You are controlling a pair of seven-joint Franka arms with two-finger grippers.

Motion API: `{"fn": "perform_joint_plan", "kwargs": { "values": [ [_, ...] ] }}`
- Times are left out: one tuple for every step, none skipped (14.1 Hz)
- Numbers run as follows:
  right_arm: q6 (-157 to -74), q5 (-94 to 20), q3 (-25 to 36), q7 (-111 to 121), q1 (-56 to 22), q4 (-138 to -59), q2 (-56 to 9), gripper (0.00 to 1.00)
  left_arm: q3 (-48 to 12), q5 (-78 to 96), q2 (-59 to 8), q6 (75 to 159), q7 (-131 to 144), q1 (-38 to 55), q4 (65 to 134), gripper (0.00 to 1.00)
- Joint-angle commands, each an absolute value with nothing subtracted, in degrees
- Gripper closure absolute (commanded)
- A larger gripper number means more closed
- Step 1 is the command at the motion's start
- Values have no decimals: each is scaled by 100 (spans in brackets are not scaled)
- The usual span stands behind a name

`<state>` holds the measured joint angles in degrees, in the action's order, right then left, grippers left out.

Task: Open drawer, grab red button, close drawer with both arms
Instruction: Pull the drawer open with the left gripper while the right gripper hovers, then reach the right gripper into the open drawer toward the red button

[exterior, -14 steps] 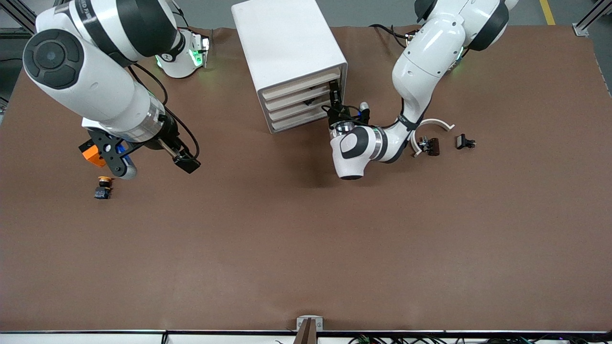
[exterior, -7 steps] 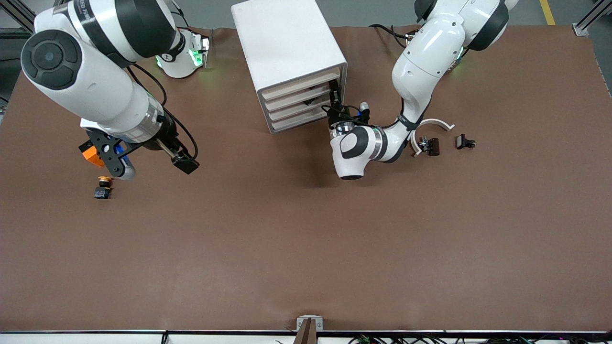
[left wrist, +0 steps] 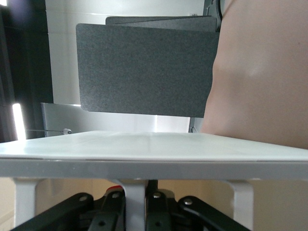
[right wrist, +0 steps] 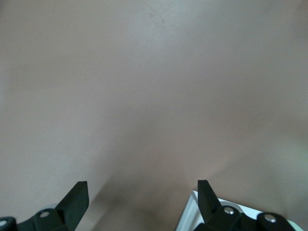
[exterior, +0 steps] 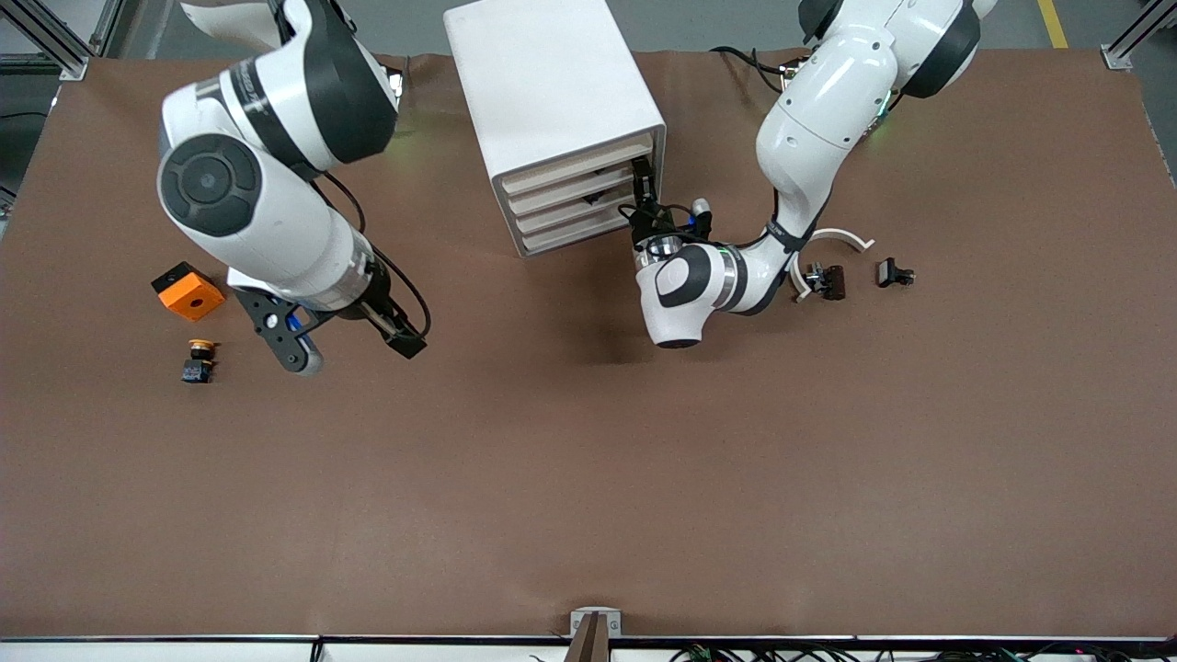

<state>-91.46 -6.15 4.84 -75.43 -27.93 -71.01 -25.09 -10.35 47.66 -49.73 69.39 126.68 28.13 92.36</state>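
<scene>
The yellow-capped button (exterior: 198, 359) is lying nearest the camera at the right arm's end of the table (exterior: 588, 478), the orange cube (exterior: 188, 291) just farther. The right tool (exterior: 354, 345), fingers spread wide, is hovering over bare table. The left tool (exterior: 644, 198) is pinching a handle (left wrist: 135, 204) of the white drawer cabinet (exterior: 561, 119). No red-capped button is showing.

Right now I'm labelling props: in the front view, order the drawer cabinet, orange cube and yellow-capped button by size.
1. Drawer cabinet, by far the largest.
2. Orange cube.
3. Yellow-capped button, a bit smaller than the cube beside it.
</scene>
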Motion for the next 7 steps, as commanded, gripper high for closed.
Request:
{"fn": "perform_joint_plan", "kwargs": {
  "values": [
    [-9377,-755,510,-7848,-2874,-6908,-2768,0,-949,4825,-4878,6987,12850,2163,8815,100],
    [-9456,-834,510,-7866,-2909,-6908,-2847,0,-949,4825,-4869,7013,12858,2084,8807,100],
    [-9553,-887,518,-7918,-2953,-6908,-2909,0,-949,4834,-4843,7031,12867,1996,8807,100],
    [-9676,-922,510,-7971,-2971,-6908,-2927,0,-958,4843,-4825,7040,12867,1934,8807,100],
    [-9729,-1001,510,-7989,-2971,-6908,-2935,0,-958,4851,-4808,7049,12867,1925,8807,100],
    [-9729,-1098,510,-8007,-2979,-6908,-2962,0,-958,4860,-4782,7049,12858,1925,8807,100],
    [-9729,-1133,518,-8050,-3040,-6908,-2971,0,-958,4852,-4773,7049,12850,1925,8807,100]
  ]
}}
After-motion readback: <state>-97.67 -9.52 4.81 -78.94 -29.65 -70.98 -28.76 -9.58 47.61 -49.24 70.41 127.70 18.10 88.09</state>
